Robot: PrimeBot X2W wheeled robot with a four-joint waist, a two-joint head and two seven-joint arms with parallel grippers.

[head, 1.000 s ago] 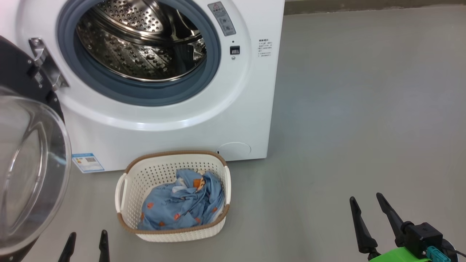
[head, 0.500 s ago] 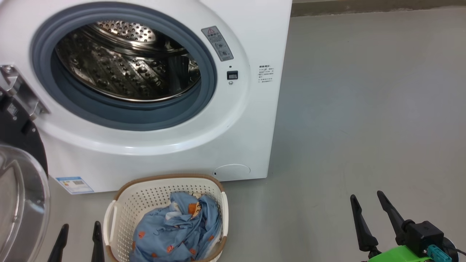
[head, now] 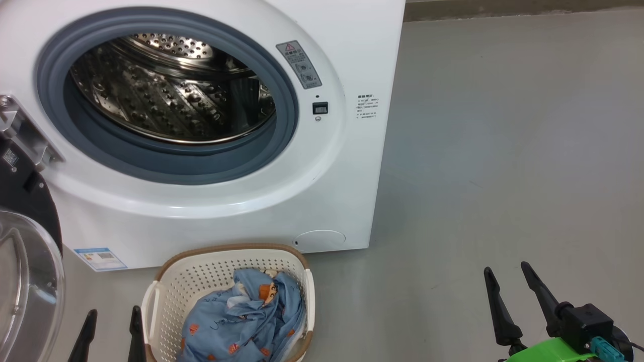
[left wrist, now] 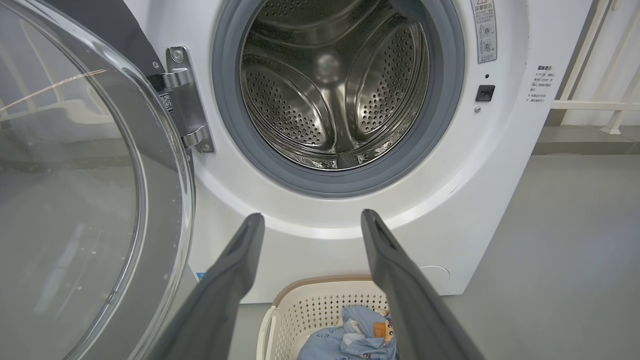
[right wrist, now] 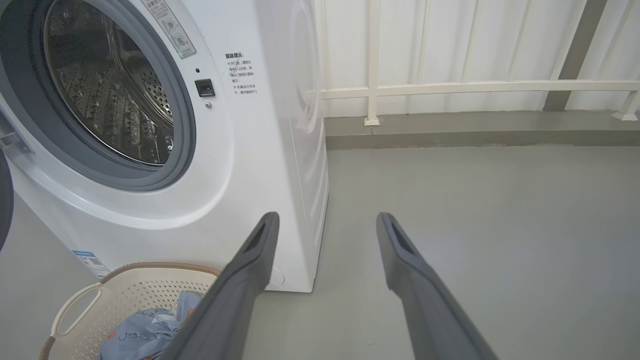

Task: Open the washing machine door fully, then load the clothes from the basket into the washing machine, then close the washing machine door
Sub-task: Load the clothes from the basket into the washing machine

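Plainly, the washing machine stands with its drum bare and the washing machine door swung wide at the left. Before it on the floor sits the basket, with the clothes heaped inside. They look soft, light and limp, probably best pinched at the raised crumpled fold on top. The left fingers are spread and empty, just beside the basket's left handle. The right fingers, likewise spread and empty, hang well apart to the right.
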